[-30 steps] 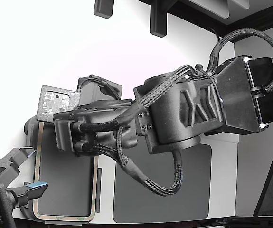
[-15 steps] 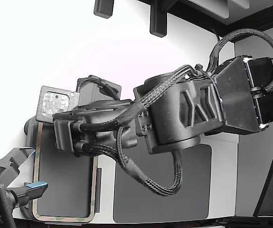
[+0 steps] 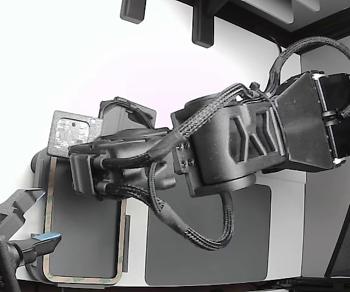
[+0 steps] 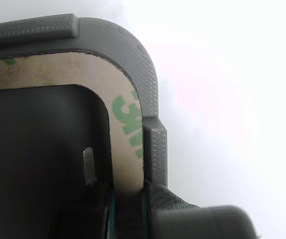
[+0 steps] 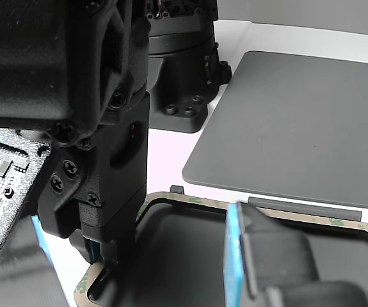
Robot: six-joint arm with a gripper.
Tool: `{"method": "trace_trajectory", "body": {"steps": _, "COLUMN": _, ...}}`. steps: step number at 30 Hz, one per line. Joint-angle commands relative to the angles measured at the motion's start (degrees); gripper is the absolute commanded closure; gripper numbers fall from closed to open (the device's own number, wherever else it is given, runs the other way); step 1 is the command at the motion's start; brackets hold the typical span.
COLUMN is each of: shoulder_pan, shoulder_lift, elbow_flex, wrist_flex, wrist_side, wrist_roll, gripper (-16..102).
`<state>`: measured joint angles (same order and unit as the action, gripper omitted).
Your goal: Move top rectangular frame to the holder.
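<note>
Frame (image 3: 45,219) lies flat at the exterior view's lower left, long axis running from the view's top to its bottom; its near short side sits at the lower picture edge. It rests on top of a grey tray, the holder (image 4: 147,84), whose raised textured rim and edge tab border the frame's rounded corner in the wrist view. Green printed marks show on the beige frame strip there.

Hidden or unclear: the frame's upper short side is covered by the arm in the exterior view. In the other view, the frame's near part is cut off by the picture edge and blocked by a blurred dark part with a blue edge. The dark centre inside the frame cannot be made out in detail.

Arm reaches from the exterior view's right toward the left, wrist low over the frame's upper end. End effector (image 5: 107,252) is down at the frame's corner; its jaws are not visible clearly, so I cannot tell whether it is released or clenched.

A dark grey mat (image 5: 299,121) lies on the white surface (image 5: 171,153), beside the holder.
</note>
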<state>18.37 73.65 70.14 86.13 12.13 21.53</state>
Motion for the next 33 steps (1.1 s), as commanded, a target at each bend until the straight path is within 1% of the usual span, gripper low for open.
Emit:
{"method": "trace_trajectory", "body": {"steps": 1, "shoulder_pan": -0.88, "shoulder_lift": 2.11, "elbow_flex": -0.79, "wrist_flex": -0.26, "wrist_side": 0.18, "wrist_roll": 0.09, "gripper": 97}}
{"method": "trace_trajectory", "body": {"steps": 7, "shoulder_pan": -0.88, "shoulder_lift": 2.11, "elbow_flex": -0.09, "wrist_flex": -1.41, "wrist_side": 0.35, "wrist_roll": 0.35, "gripper": 97}}
{"method": "trace_trajectory", "body": {"steps": 32, "shoulder_pan": -0.70, "shoulder_lift": 1.85, "elbow_flex": 0.70, "wrist_flex": -1.85, "wrist_side": -0.53, "wrist_roll": 0.26, "gripper": 97}}
{"method": "trace_trajectory", "body": {"steps": 33, "shoulder_pan": -0.70, "shoulder_lift": 1.85, "elbow_flex": 0.70, "wrist_flex": -1.85, "wrist_side": -0.44, "wrist_roll": 0.35, "gripper": 95}}
